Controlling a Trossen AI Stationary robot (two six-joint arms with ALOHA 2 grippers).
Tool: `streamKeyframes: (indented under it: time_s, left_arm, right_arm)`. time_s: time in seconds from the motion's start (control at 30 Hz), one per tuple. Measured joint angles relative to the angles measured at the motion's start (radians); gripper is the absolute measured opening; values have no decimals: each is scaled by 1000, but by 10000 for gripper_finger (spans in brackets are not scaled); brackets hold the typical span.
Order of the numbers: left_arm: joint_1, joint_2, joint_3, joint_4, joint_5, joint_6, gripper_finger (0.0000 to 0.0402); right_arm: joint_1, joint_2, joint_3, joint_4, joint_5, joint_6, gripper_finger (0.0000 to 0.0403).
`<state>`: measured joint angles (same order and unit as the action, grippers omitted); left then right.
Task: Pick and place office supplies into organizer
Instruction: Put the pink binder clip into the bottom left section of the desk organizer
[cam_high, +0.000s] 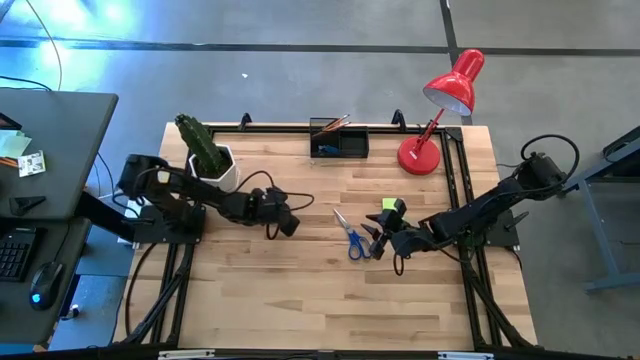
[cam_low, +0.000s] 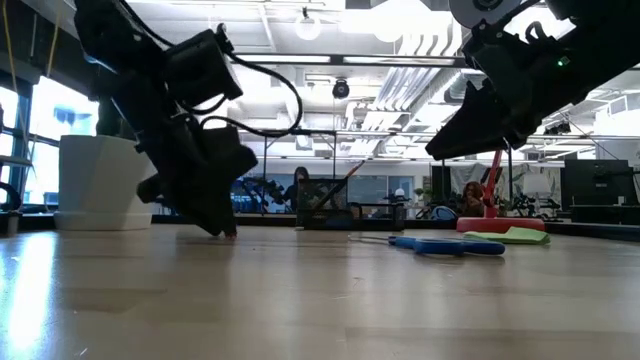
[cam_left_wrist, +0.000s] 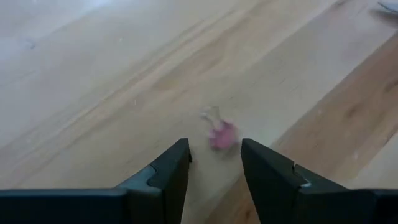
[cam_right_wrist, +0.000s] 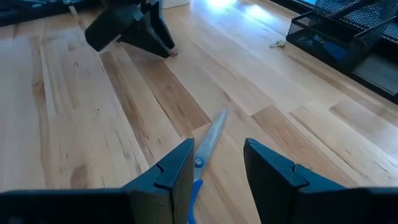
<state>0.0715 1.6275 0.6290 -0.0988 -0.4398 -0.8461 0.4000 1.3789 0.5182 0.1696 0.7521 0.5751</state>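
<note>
The blue-handled scissors (cam_high: 350, 236) lie flat on the table's middle; in the right wrist view their blade (cam_right_wrist: 209, 139) points away from my open right gripper (cam_right_wrist: 217, 163), which hovers over their handle end (cam_low: 445, 246). The lime-green sticky pad (cam_high: 388, 205) lies beside that gripper. My left gripper (cam_left_wrist: 214, 155) is open and points down close to the table (cam_low: 222, 225), its fingers on either side of a tiny pink object (cam_left_wrist: 221, 134) without touching it. The black organizer (cam_high: 338, 143) stands at the far edge, with pencils (cam_high: 330, 125) and a blue item inside.
A red desk lamp (cam_high: 440, 110) stands to the right of the organizer at the far edge. A potted cactus in a white pot (cam_high: 210, 160) stands far left, beside the left arm. A small metal item (cam_right_wrist: 278, 43) lies on the table near the organizer.
</note>
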Motion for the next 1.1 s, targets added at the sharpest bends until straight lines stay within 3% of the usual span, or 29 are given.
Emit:
streamKeyframes:
  time_s: [0.5, 0.83, 1.0, 1.1]
  left_arm:
    - [0, 31, 1, 68, -45, 65, 138]
    - [65, -2, 128, -111, -68, 190, 138]
    - [147, 9, 121, -114, 72, 211, 138]
    - [145, 13, 107, -118, 86, 212, 138]
  right_arm:
    - [0, 0, 0, -6, 4, -8, 133]
    - [0, 0, 0, -10, 5, -18, 133]
    - [0, 0, 0, -13, -4, -15, 133]
    - [0, 0, 0, -16, -9, -8, 133]
